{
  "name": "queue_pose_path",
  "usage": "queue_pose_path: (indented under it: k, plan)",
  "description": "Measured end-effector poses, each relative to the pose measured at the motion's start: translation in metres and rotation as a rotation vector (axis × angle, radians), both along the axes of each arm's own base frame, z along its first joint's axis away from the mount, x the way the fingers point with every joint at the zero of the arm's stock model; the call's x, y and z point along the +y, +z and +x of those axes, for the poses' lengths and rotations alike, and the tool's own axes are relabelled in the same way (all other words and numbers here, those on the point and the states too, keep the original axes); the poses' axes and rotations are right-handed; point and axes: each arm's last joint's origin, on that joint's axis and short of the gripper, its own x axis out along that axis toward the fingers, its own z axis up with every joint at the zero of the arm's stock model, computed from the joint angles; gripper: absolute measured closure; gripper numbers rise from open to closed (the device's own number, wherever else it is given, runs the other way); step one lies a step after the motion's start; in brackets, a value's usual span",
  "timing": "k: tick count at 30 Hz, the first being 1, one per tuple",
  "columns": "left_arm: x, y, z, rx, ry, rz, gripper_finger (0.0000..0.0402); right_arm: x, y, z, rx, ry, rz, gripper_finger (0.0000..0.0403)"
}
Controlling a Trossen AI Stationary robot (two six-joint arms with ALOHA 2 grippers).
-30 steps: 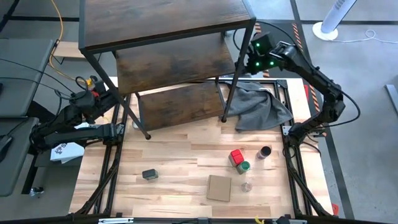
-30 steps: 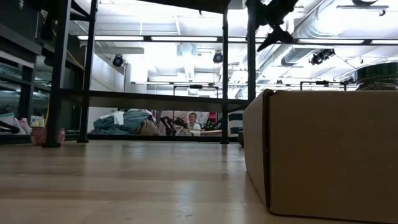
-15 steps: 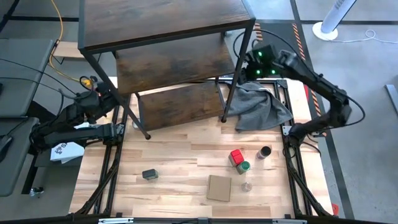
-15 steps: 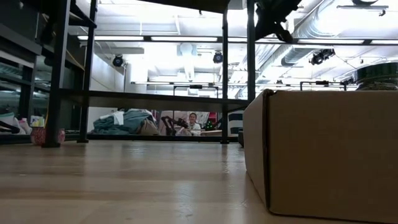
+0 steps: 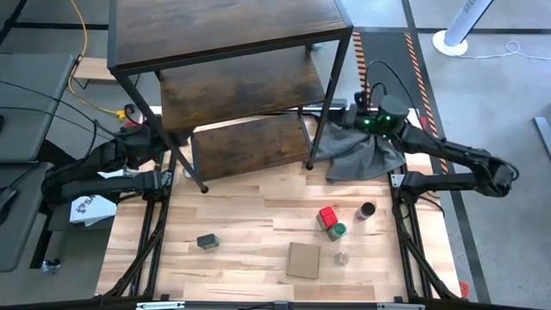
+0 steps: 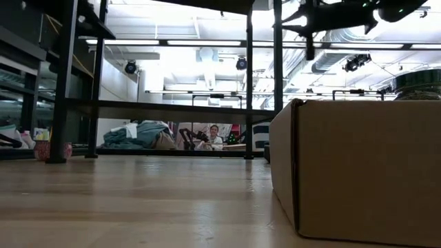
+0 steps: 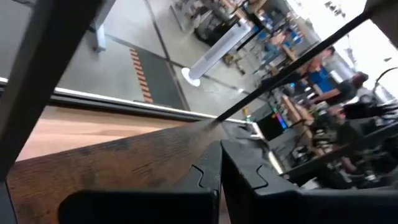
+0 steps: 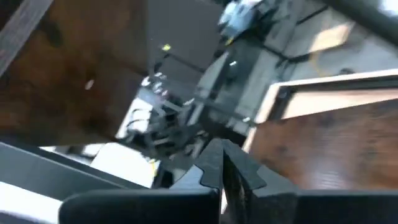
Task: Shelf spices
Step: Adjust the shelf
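High view: the dark wood-grain three-tier shelf (image 5: 232, 86) stands at the counter's (image 5: 250, 224) back; small spice containers (image 5: 328, 217) sit out front. Both grippers, left (image 5: 159, 140) and right (image 5: 336, 108), flank the shelf, fingers together, empty.

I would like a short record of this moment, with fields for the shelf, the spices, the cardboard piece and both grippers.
shelf: three dark wood-grain boards in a black frame, at the table's far side
spices: red box, green-lidded jar, dark jar, pale jar, dark container, all on the table
cardboard piece: flat, near front edge
left gripper: fingers shut, empty, at shelf's left side
right gripper: fingers shut, empty, beside shelf's right post
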Motion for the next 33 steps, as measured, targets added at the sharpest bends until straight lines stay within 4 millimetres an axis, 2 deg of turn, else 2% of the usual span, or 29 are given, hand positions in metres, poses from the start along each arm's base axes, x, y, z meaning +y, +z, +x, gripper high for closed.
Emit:
queue_pose_path:
  k: [4, 9, 12, 15, 18, 27, 33]
  plan:
    - [0.003, -0.004, 0.01, 0.035, -0.004, -0.025, 0.0401, -0.011, -0.006, 0.015, 0.027, 0.065, -0.003, 0.0403]
    - [0.002, -0.006, 0.015, 0.032, -0.053, -0.063, 0.0401, -0.022, 0.005, 0.03, 0.029, 0.205, -0.058, 0.0403]
    - [0.001, -0.005, 0.015, 0.02, -0.1, -0.077, 0.0401, -0.017, 0.014, 0.033, 0.015, 0.358, -0.111, 0.0403]
    - [0.0, -0.004, 0.014, 0.01, -0.125, -0.081, 0.0401, -0.008, 0.019, 0.03, 0.017, 0.461, -0.115, 0.0403]
    - [-0.001, -0.004, 0.012, 0.002, -0.123, -0.089, 0.0401, 0.004, 0.024, 0.022, 0.04, 0.49, -0.129, 0.0403]
    - [-0.004, -0.005, 0.016, -0.007, -0.188, -0.126, 0.0401, 0.036, 0.037, -0.007, 0.106, 0.448, -0.161, 0.0403]
    - [-0.008, -0.006, 0.021, -0.014, -0.218, -0.142, 0.0401, 0.047, 0.041, -0.011, 0.107, 0.417, -0.181, 0.0403]
